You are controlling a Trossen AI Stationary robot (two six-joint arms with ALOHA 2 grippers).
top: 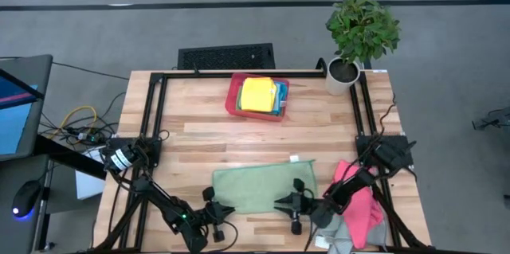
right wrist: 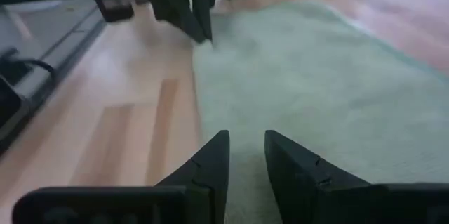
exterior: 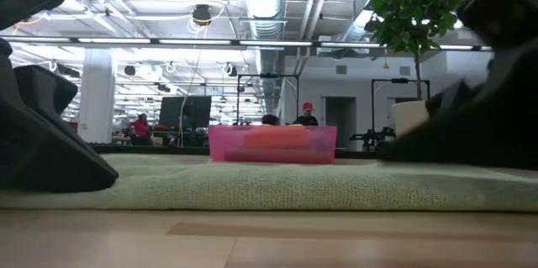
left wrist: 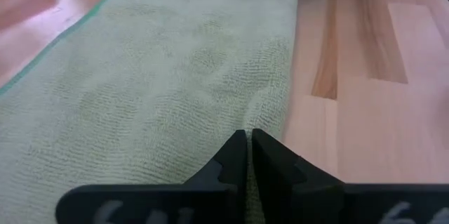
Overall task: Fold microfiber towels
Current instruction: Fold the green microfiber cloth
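Observation:
A green microfiber towel (top: 263,188) lies spread flat on the wooden table near its front edge; the low view shows it as a low band (exterior: 277,186). My left gripper (top: 229,209) is at the towel's near left corner, shut on it (left wrist: 249,140). My right gripper (top: 279,201) stands open, its fingers low over the towel's near edge toward the right (right wrist: 245,140). More towels, yellow and light blue, lie in a red tray (top: 233,99) at the back. Pink and grey towels (top: 360,210) are heaped at the near right. My left gripper pinches the green towel's edge by its near left corner (left wrist: 270,119) between its two shut fingers. The fingers slant down from the table's near left side. The cloth puckers toward the fingertips, and the rest of the towel lies flat on the table. My right gripper has green cloth showing in the gap between its fingers (right wrist: 219,147). I cannot tell whether they touch it.
A potted plant (top: 360,35) stands at the far right corner, and a black frame (top: 239,73) runs along the table's edges. Bare wood lies between the towel and the tray. A monitor and cables (top: 76,123) sit off the table's left side.

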